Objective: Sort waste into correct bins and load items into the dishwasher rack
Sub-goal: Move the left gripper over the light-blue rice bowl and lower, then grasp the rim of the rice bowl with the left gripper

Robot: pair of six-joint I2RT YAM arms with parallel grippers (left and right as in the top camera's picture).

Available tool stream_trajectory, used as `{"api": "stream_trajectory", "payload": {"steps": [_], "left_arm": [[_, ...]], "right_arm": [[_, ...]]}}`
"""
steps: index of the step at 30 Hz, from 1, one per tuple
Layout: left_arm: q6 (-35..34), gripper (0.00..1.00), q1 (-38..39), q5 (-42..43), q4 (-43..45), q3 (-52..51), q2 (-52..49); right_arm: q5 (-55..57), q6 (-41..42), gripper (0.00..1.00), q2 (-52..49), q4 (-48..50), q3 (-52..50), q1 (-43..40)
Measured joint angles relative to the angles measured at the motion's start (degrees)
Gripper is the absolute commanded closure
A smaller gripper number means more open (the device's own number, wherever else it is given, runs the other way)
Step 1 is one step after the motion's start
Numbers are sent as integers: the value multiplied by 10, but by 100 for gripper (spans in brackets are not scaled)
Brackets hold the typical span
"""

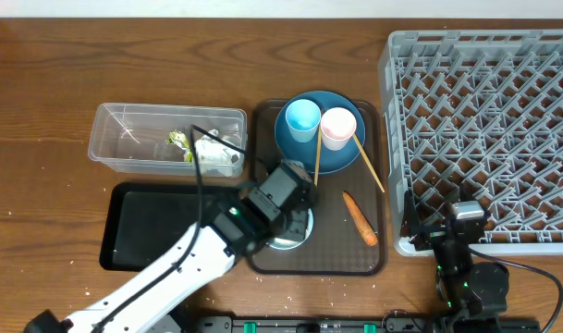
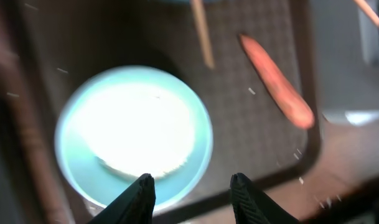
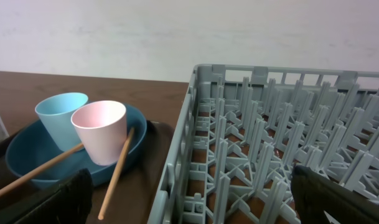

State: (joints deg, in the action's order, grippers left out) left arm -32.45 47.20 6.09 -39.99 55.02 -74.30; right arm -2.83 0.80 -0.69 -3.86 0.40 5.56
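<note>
Left gripper partly open, empty, above pale blue bowl, right gripper wide open, empty

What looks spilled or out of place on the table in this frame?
Loose white rice grains lie scattered on the brown serving tray around the pale blue bowl, a likely spill. The two thin wooden chopsticks rest askew across the dark blue round plate, ends overhanging its rim.
</note>
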Motion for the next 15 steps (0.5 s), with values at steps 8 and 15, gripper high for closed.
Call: {"api": "stream_trajectory", "payload": {"steps": [8, 15], "left_arm": [[-12, 58, 58, 11, 30, 0, -50], [-21, 58, 85, -14, 44, 0, -119]], "right_arm": [[0, 0, 1, 0, 0, 0, 0], [0, 0, 1, 0, 0, 0, 0]]}}
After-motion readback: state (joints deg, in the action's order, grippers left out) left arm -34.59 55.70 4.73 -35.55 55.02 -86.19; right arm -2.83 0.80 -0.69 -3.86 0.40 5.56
